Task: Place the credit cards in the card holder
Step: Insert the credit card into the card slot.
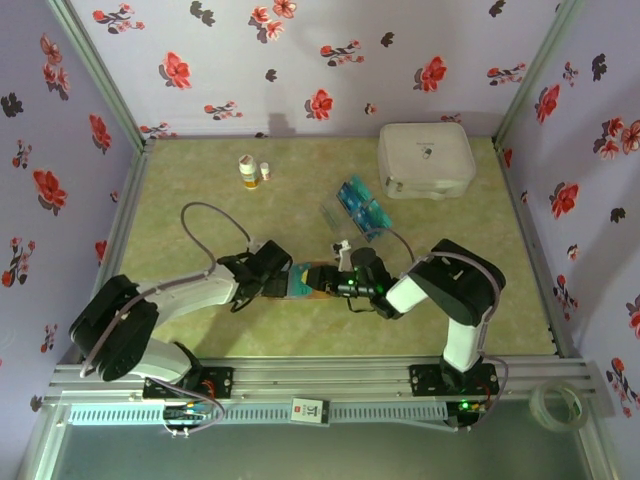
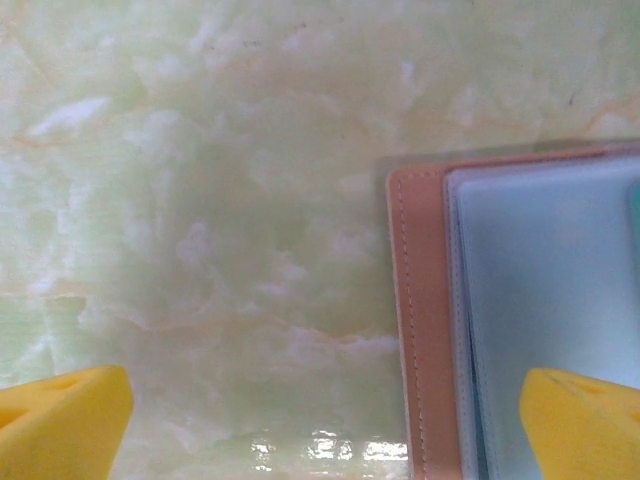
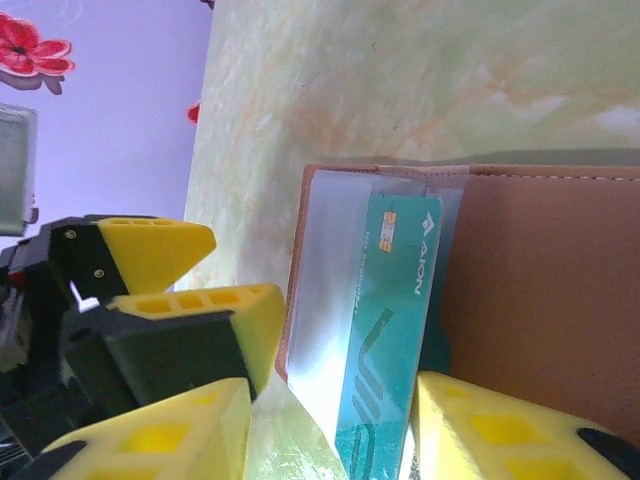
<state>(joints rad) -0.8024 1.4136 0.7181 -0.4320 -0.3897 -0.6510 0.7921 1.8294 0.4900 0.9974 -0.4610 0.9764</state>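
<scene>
On the desk [image 1: 200, 330], the card holder [image 1: 305, 281] lies open a little toward six o'clock from centre, flanked by both hands. The spare credit cards [image 1: 362, 207] sit well apart at its one o'clock.

The step in hand looks like seating one credit card [image 3: 392, 300] in the holder's clear sleeve [image 3: 335, 260]. Its chip end is inside the pocket, and the rest sticks out toward six o'clock in the right wrist view. To finish well, I would push along the card's long axis toward twelve o'clock. Keep it flat and parallel to the stitched edge so no corner catches the sleeve mouth, and pin the holder so it cannot slide.

The left hand [image 2: 320, 430] is spread fully and holds nothing. One of its fingers [image 2: 585, 425] hangs over the sleeve at five o'clock; whether it presses down I cannot tell.

The right hand [image 3: 330, 440] stands partly open, with the card's tail between its fingers [image 3: 500, 430]. The three o'clock finger meets the card's edge and a gap shows opposite, so the grip looks released.
</scene>
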